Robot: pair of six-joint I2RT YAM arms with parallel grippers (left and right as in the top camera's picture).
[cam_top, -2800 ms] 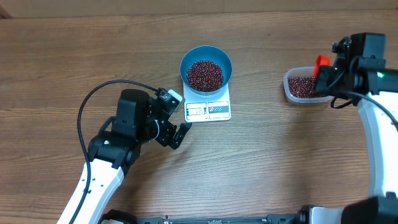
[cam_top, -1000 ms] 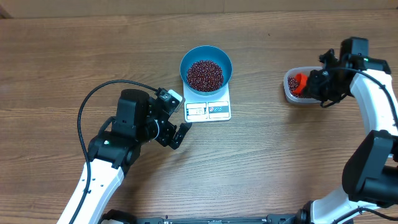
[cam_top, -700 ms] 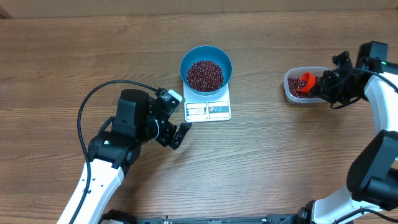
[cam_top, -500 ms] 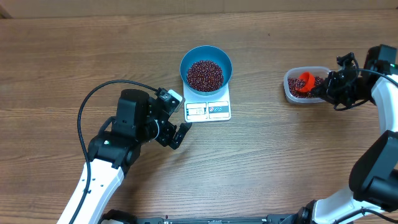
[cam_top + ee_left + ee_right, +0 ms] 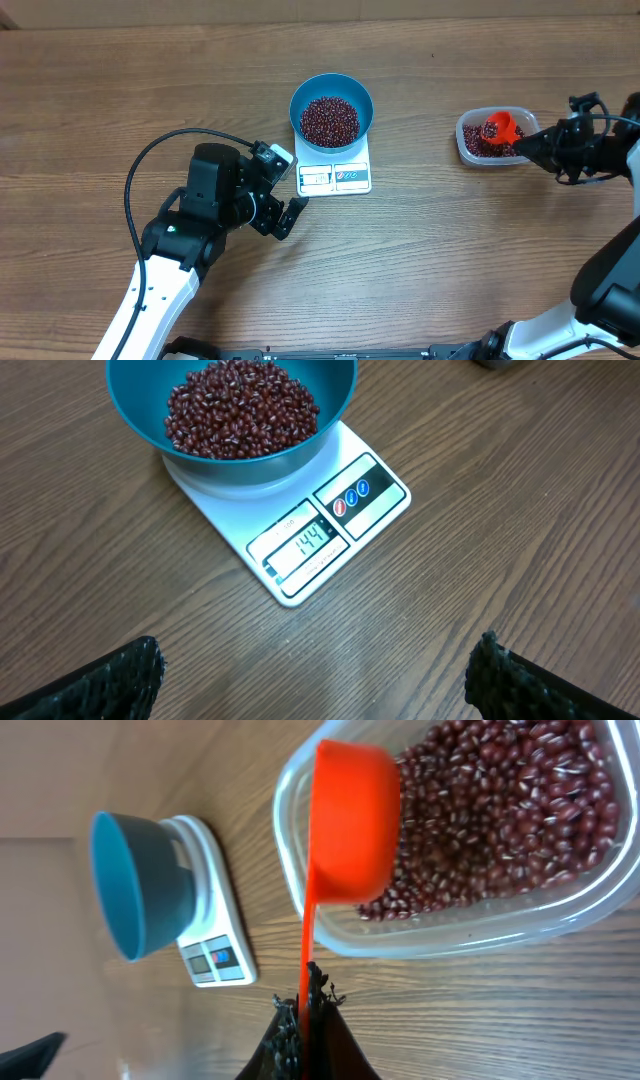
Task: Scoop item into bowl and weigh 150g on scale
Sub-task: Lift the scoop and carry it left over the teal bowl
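Since the earlier overhead views, the right arm had swung outward toward the right edge of the worktop (image 5: 450,260), and the orange scoop (image 5: 499,127) had come down from above the clear container (image 5: 464,140) to sit over the beans inside it; the left arm, bowl and scale had not shifted. The blue bowl (image 5: 250,465) stood on the white scale (image 5: 375,500) toward the middle of the far edge, already heaped with beans (image 5: 240,405), and the display (image 5: 305,545) read 144 — so most of the weighing looked done, with a small top-up left to reach the target. The right pincer (image 5: 305,1010) was clenched on the thin end of the scoop's handle, its cup lying inside the container near the right edge; from above it seemed to carry a few beans, though how many was unclear. The bowl lay well apart from that pincer, off toward the worktop's centre. The left pincer (image 5: 315,675) was released, fingers spread wide and empty — parked just on the near side of the scale, touching nothing.
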